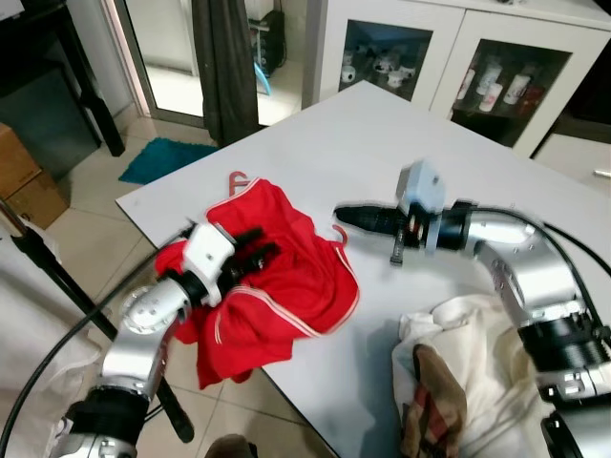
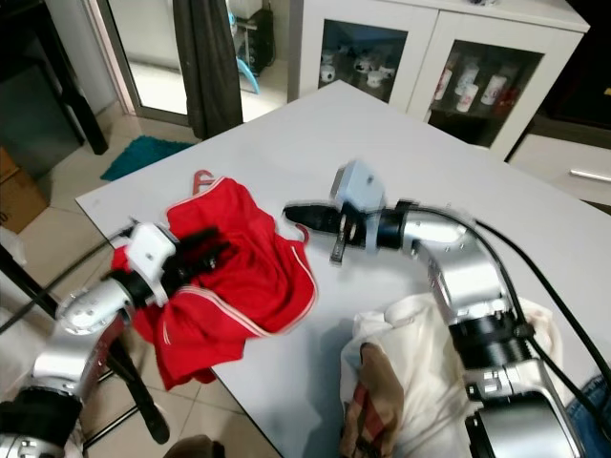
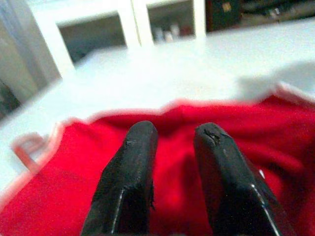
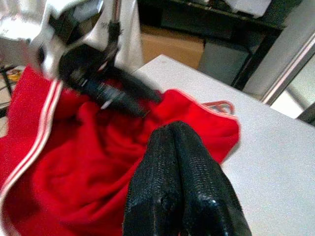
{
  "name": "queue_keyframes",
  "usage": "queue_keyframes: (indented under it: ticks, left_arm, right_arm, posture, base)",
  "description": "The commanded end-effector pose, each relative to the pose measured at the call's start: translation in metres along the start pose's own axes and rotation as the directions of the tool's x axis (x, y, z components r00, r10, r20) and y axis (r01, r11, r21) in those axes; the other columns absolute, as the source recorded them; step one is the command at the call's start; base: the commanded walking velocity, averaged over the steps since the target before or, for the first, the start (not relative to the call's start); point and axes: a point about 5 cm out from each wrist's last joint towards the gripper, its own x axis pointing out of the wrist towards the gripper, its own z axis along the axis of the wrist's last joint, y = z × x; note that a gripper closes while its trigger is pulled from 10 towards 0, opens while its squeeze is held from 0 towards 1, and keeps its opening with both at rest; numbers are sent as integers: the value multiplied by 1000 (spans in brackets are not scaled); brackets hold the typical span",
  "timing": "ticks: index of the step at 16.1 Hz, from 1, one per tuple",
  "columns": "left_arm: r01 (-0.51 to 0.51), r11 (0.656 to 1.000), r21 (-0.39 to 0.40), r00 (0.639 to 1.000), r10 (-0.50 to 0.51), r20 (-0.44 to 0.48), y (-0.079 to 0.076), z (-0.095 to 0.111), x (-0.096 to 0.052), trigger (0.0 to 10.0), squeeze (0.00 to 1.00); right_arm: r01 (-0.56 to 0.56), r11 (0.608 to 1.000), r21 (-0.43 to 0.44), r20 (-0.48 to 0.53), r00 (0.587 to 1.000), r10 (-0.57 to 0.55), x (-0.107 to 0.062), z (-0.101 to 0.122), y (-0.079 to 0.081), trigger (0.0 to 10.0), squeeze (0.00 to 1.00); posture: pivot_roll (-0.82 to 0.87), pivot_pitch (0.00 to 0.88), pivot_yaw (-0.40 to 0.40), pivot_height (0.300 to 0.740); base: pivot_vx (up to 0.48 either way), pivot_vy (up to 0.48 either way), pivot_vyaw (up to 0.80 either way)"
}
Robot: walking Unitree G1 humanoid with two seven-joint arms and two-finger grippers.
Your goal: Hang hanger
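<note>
A red garment with white trim (image 1: 277,277) lies bunched at the near left corner of the white desk (image 1: 382,143), part of it drooping over the edge. From under its far side a red plastic hanger hook (image 1: 236,178) pokes out onto the desk; a second reddish loop (image 1: 338,235) shows at the garment's right edge.

The left claw (image 1: 256,250) is moving over the red cloth. The left wrist view gives what the head views blur: its two black fingers (image 3: 129,182) stand slightly apart with red fabric behind the gap, pinching nothing that can be made out.

The right claw (image 1: 348,216) reaches in from the right, its tip just beside the garment. In the right wrist view its fingers (image 4: 179,182) are pressed together, and beyond them lie the cloth, the left claw and the hook.

Near the right arm, a cream cloth with a brown plaid piece (image 1: 449,382) is heaped at the desk's near edge. Behind the desk stands a white glass-door cabinet (image 1: 458,67); a teal mat (image 1: 162,157) lies on the tiled floor.
</note>
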Motion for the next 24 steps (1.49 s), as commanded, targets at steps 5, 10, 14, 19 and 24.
queue_keyframes:
  ticks: [5, 10, 14, 19, 24]
  left_arm:
    - [-35, 975, 218, 983, -6, 185, 32, 65, 13, 10000, 0]
    - [-59, 952, 299, 987, 11, 160, 63, 84, -1, 10000, 0]
    - [-91, 968, 232, 992, 69, 101, 64, 65, -23, 10000, 0]
    - [-66, 996, 61, 997, 68, -21, 28, 17, -39, 10000, 0]
    - [-91, 996, -14, 994, 90, -64, 8, -3, -39, 10000, 0]
  right_arm:
    - [14, 999, 33, -12, 1000, -14, -3, -3, -1, 10000, 0]
    - [26, 1000, -6, -192, 981, -26, -13, -30, -2, 10000, 0]
    - [38, 998, -58, -341, 938, -55, -18, -51, -4, 10000, 0]
    - [8, 1000, -27, -383, 924, -18, 2, -63, 2, 10000, 0]
    - [-27, 999, -31, -269, 963, 18, 17, -47, 3, 10000, 0]
  posture:
    - [100, 59, -36, 740]
    - [103, 58, -30, 740]
    - [109, 62, -26, 740]
    - [132, 60, -40, 740]
    - [139, 55, -44, 740]
  base:
    - [0, 0, 0]
    - [0, 0, 0]
    - [0, 0, 0]
    - [0, 0, 0]
    - [0, 0, 0]
